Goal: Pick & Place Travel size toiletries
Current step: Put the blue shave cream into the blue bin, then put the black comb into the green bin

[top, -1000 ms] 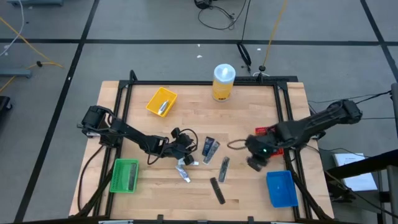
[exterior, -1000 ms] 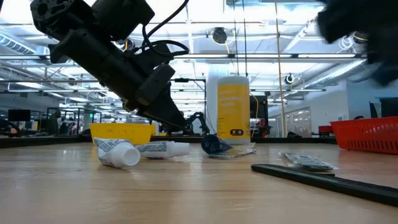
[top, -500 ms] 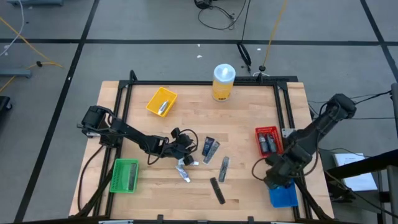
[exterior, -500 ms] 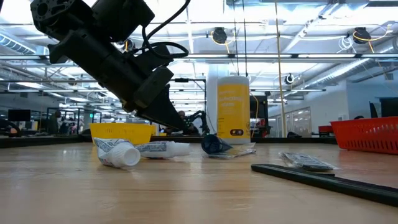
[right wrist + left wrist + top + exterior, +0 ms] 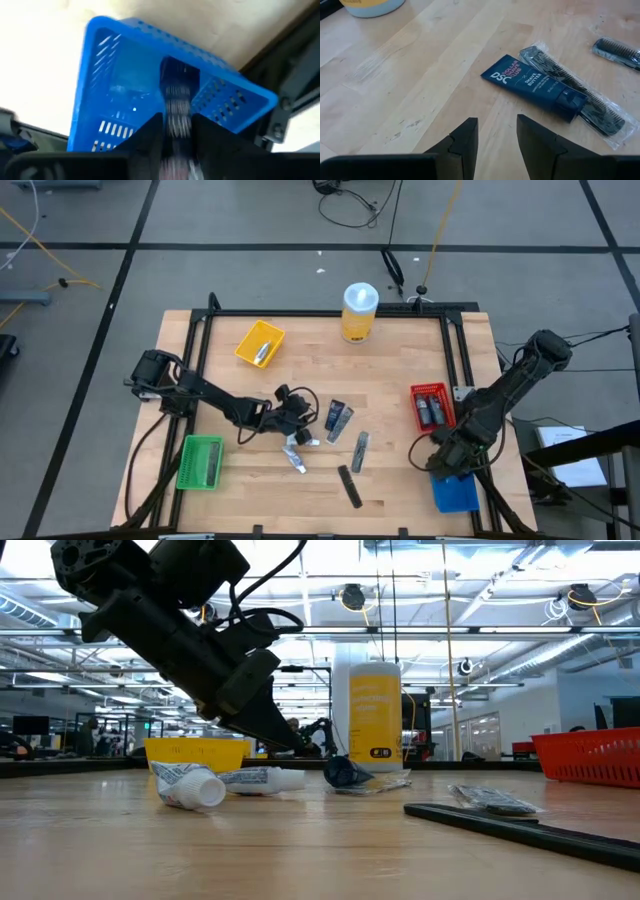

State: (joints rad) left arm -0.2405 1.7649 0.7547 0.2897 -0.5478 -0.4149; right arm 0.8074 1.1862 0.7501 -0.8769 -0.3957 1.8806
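Several toiletries lie mid-table: a dark blue tube (image 5: 337, 418) (image 5: 535, 86), a black comb in a clear packet (image 5: 580, 92), a grey sachet (image 5: 360, 450), a black comb (image 5: 349, 485) and white tubes (image 5: 293, 452) (image 5: 190, 785). My left gripper (image 5: 303, 418) (image 5: 495, 135) is open, low over the wood just left of the blue tube, touching nothing. My right gripper (image 5: 450, 460) (image 5: 177, 125) hangs over the blue bin (image 5: 455, 492) (image 5: 150, 85), opening to let go of a blurred dark blue tube. My right gripper is releasing the dark blue tube from between its two fingers, coming from above and pointing down. The piece sticks out past the fingertips over the blue bin's inside. Which part of it is between the fingers is blurred.
The yellow bin (image 5: 260, 343) holds one item and the red bin (image 5: 431, 406) a few dark ones. The green bin (image 5: 200, 462) sits near the left front. The tall yellow canister (image 5: 359, 312) stands at the far edge. A black frame (image 5: 460, 370) borders the table.
My right arm has swung from beside the red bin toward the table's near right corner and now hovers over the blue bin, releasing its piece. The left arm and the things on the table have stayed put.
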